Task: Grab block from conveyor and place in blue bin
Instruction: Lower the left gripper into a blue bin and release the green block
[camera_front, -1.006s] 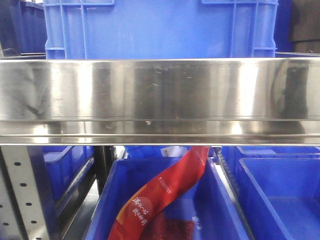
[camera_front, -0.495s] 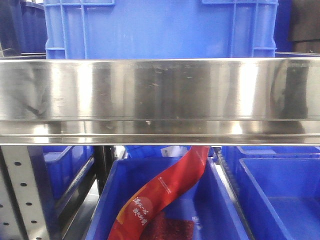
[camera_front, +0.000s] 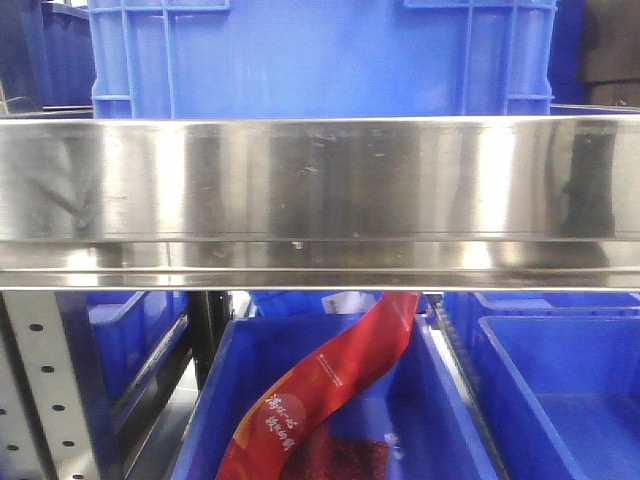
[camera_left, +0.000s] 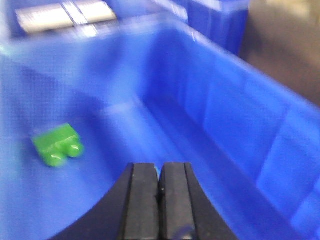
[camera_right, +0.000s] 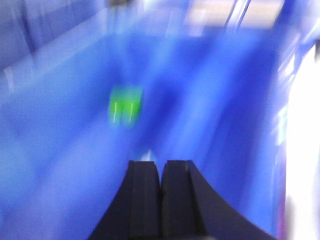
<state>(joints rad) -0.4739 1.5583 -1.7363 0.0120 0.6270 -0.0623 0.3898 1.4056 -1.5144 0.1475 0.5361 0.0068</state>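
Note:
In the left wrist view, a green block (camera_left: 57, 146) lies on the floor of a blue bin (camera_left: 225, 115), ahead and to the left of my left gripper (camera_left: 159, 172). That gripper is shut with nothing between its fingers. The right wrist view is blurred. It shows a green block (camera_right: 126, 105) inside a blue bin (camera_right: 60, 150), ahead and slightly left of my right gripper (camera_right: 160, 167), which is shut and empty. The conveyor is out of view. The front view shows neither gripper.
In the front view, a large blue crate (camera_front: 320, 60) stands on a wide stainless steel beam (camera_front: 320, 200). Below the beam are more blue bins (camera_front: 560, 390), one holding a red banner (camera_front: 330, 385). A perforated metal post (camera_front: 40, 390) is at lower left.

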